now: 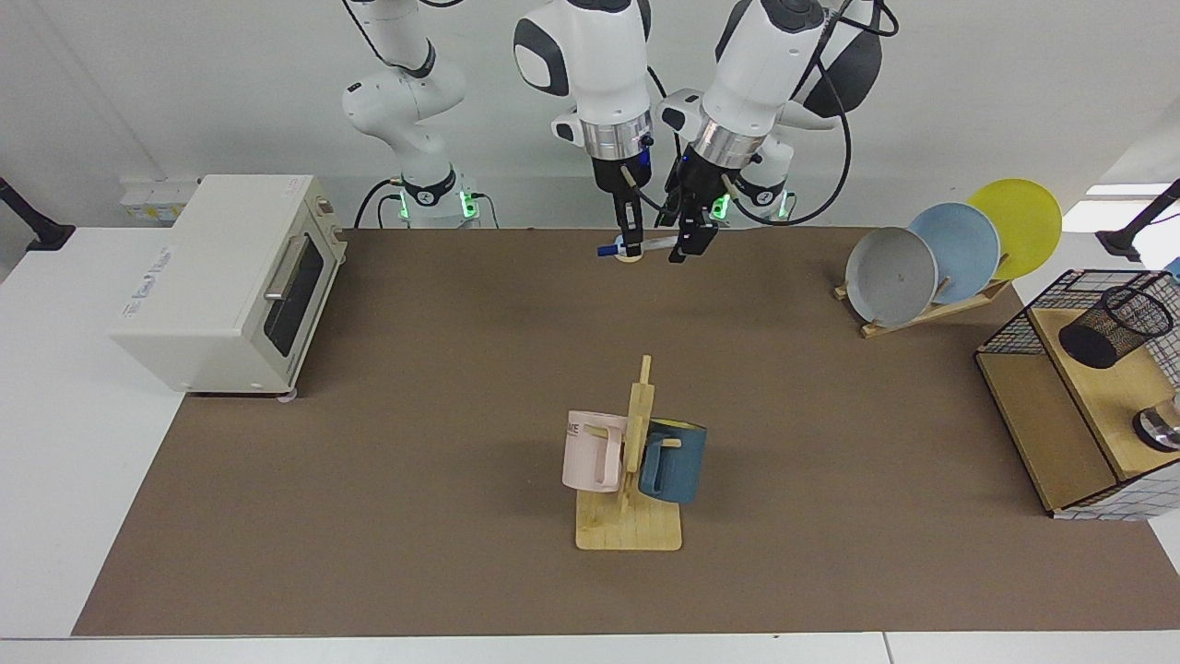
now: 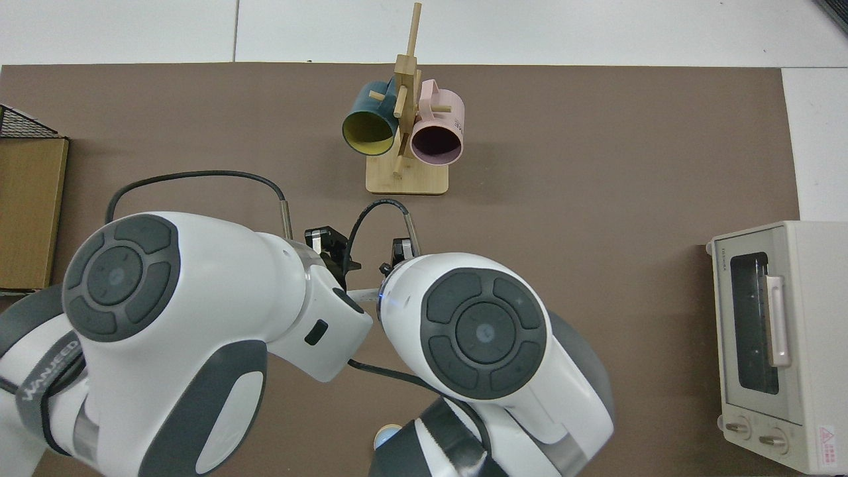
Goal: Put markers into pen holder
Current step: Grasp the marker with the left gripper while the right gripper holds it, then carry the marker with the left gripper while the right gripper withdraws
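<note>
Brown desk (image 1: 415, 415) filling scene, both arms working at far edge. Slim white marker with dark blue cap (image 1: 645, 245) lying roughly level high above desk, spanning between two claws. Right claw (image 1: 630, 247) pinching marker near blue-capped end, fingers closed on it. Left claw (image 1: 690, 245) sitting at marker's other end; grip there: cannot tell. Black wire-mesh cylindrical pen holder (image 1: 1115, 326) tilting on wooden shelf (image 1: 1102, 387), well apart from marker. Top view: arm bodies partly hiding both claws.
</note>
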Robot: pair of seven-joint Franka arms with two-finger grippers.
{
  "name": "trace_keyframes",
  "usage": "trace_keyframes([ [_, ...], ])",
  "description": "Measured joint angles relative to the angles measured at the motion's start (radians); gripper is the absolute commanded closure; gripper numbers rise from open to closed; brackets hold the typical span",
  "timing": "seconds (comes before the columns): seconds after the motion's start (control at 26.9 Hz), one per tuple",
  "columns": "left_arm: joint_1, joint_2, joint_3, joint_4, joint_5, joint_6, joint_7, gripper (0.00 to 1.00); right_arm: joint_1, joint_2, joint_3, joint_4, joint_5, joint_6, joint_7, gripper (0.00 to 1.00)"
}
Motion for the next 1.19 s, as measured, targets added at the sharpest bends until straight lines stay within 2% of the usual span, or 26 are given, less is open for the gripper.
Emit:
trace_keyframes([
  [0.11,0.0,0.0,0.0,0.0,-0.017,0.001,-0.007,0.4,0.0,0.003,0.0,0.002,0.003,0.01,0.0,1.0],
  [0.48,0.0,0.0,0.001,-0.003,-0.041,0.024,-0.021,0.52,0.0,0.006,0.0,0.004,0.008,0.037,0.0,1.0],
  [0.56,0.0,0.0,0.001,-0.003,-0.042,0.032,-0.023,0.6,0.0,0.006,0.0,0.005,0.008,0.037,0.0,1.0],
  [0.67,0.0,0.0,0.001,-0.004,-0.043,0.046,-0.025,0.81,0.0,0.006,0.0,0.005,0.008,0.037,0.0,1.0],
  [0.86,0.0,0.0,0.0,-0.005,-0.044,0.056,-0.021,1.0,0.0,0.008,-0.001,0.006,0.007,0.039,-0.006,1.0],
  [1.19,0.0,0.0,0.002,-0.005,-0.043,0.057,-0.018,1.0,0.0,0.011,-0.001,0.01,0.007,0.039,-0.009,1.0],
])
